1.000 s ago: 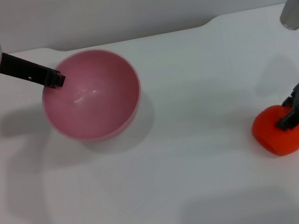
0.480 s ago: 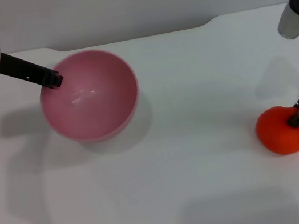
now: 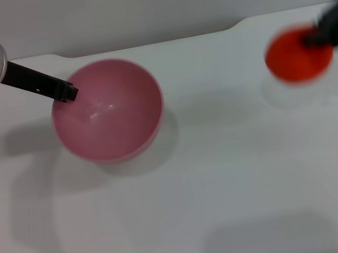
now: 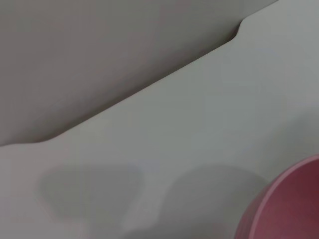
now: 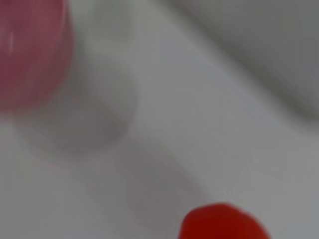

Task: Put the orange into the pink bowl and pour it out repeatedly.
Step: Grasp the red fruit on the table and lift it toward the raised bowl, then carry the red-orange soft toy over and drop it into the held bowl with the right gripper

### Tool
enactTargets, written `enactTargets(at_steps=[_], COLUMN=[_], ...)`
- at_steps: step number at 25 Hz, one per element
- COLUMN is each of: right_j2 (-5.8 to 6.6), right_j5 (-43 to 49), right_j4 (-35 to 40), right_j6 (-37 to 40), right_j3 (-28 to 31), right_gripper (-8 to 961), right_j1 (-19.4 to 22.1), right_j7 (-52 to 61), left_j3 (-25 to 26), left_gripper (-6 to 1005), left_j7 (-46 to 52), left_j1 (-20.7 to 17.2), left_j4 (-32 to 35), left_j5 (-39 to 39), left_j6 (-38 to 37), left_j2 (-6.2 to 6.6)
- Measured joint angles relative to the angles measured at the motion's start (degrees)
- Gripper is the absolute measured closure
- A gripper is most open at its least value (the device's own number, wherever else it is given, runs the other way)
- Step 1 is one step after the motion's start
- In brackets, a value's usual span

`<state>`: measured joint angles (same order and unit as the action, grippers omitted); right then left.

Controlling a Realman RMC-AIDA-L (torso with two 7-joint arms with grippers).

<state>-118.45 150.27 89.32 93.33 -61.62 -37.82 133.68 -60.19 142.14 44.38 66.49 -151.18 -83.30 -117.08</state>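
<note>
**Orange lifted off the tabletop; bowl held at its rim**

The right claw (image 3: 316, 37) now carries the orange (image 3: 298, 55) up near the far right edge of the white tabletop (image 3: 230, 175). One second ago the fruit sat on the tabletop at the near right with the claw's dark fingers around it; half a second ago it was still down there. Now it appears higher in the head view and motion-blurred, with a faint round shadow on the surface beneath it, so it is off the tabletop. The claw is pinching the orange from its right side, though blur hides the fingertips themselves. In the right wrist view the orange (image 5: 224, 223) shows as a red-orange lump close to the camera, with the pink bowl (image 5: 30, 47) far beyond it.

The pink bowl (image 3: 108, 108) is held up above the left part of the tabletop, well apart from the orange, with nothing inside it. It has shifted slightly to the right since the earlier pictures. The left claw (image 3: 66, 92) is closed on the bowl's far-left rim, its slim black finger reaching down from the silver wrist with the green ring light. The left wrist view catches only an edge of the pink bowl (image 4: 289, 204) and bare tabletop (image 4: 174, 139).
</note>
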Motion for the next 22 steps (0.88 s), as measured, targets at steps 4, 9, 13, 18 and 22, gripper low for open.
enactTargets(at_steps=[4,9,13,18,22], right_j2=[-0.4,-0.43,-0.37,-0.38,-0.39], right_j5=[-11.63,-28.16,-34.94,-38.22,-38.42], right_j4=[13.73,18.72,15.65,9.08,4.57], right_j6=[-2.73,-7.31,-8.31,-9.98,-12.68], right_j3=[3.47,6.27,5.54,1.5,-2.8], right_gripper=[836,858,865,872,871], right_j1=[1.86,3.88,4.03,4.07,4.11], right_j7=[2.16,2.58,0.8,-1.78,-2.9], left_j3=[0.0,-0.27,-1.98,-2.84,-3.04], left_gripper=[963,963,964,964,964], left_j7=[-0.19,-0.2,0.24,0.35,0.34], left_j1=[0.59,1.3,1.58,2.12,2.54], left_j4=[0.23,0.23,0.29,0.32,0.24], left_j5=[0.15,0.84,1.95,3.63,4.21], left_j6=[0.11,0.64,1.36,2.23,2.38], left_j2=[-0.29,-0.72,-0.79,-0.78,-0.8])
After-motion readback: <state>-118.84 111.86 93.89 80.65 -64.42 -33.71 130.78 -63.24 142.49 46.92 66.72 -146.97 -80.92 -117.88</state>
